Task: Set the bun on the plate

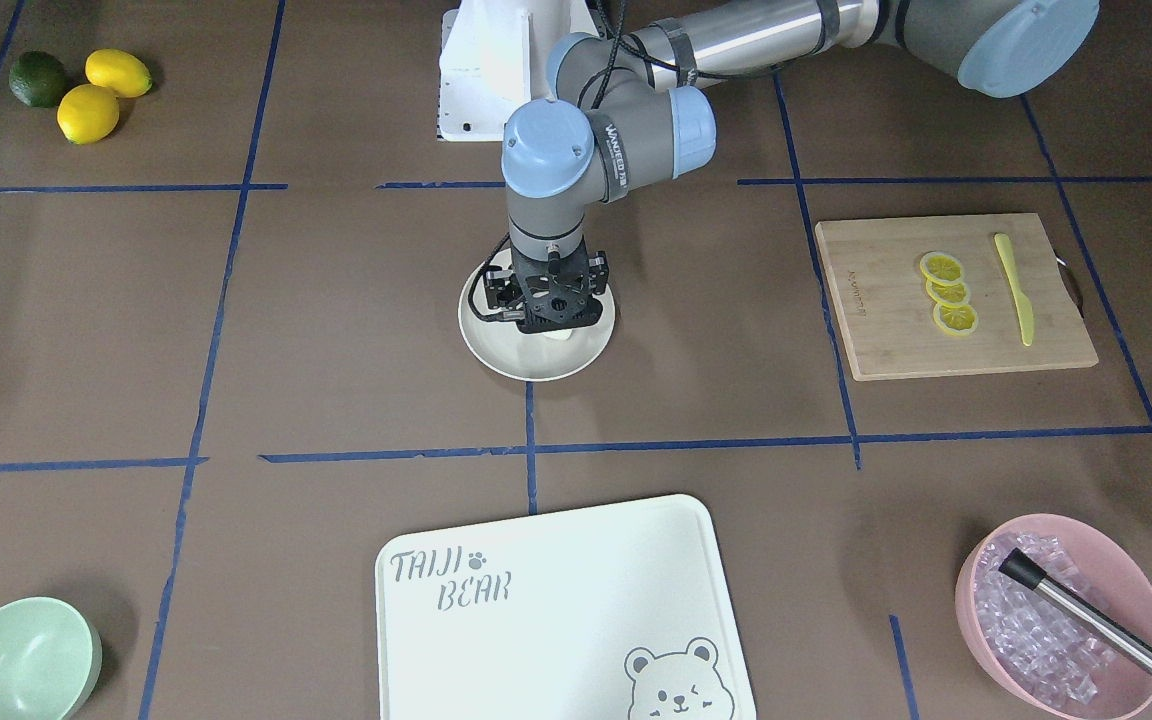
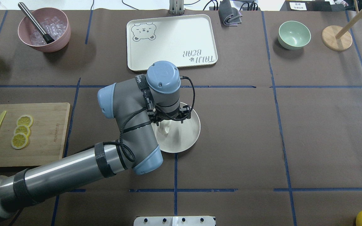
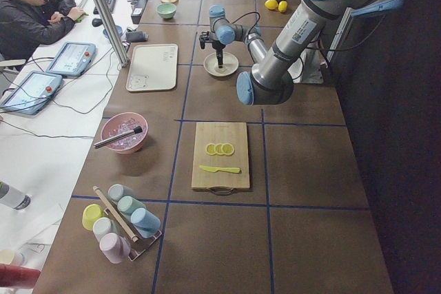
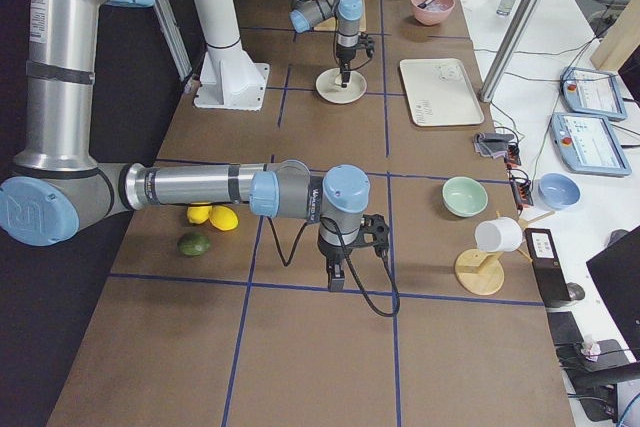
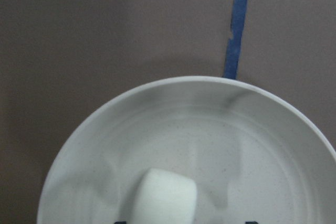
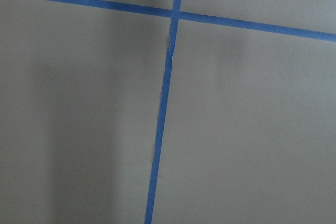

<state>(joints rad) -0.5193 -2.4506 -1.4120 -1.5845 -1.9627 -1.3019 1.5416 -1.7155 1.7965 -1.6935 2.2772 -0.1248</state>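
Observation:
The bun (image 5: 165,195) is a small white lump lying on the round cream plate (image 5: 157,93) near the middle of the table. It also shows as a white patch, the bun (image 2: 166,128), under the wrist. My left gripper (image 2: 167,124) points straight down over it. Its fingertips barely show at the bottom edge of the left wrist view, set wider than the bun, so it reads as open. The plate (image 1: 536,370) is partly covered by the arm. My right gripper (image 4: 335,282) hangs over bare table far from the plate. I cannot tell whether it is open or shut.
A bear-print board (image 1: 556,600) lies beyond the plate. A mint bowl (image 1: 21,660), a pink bowl (image 1: 976,600) of ice with a metal tool, and a wooden board (image 1: 876,330) with lemon slices and a yellow knife stand around. Lemons (image 1: 88,112) lie near a corner.

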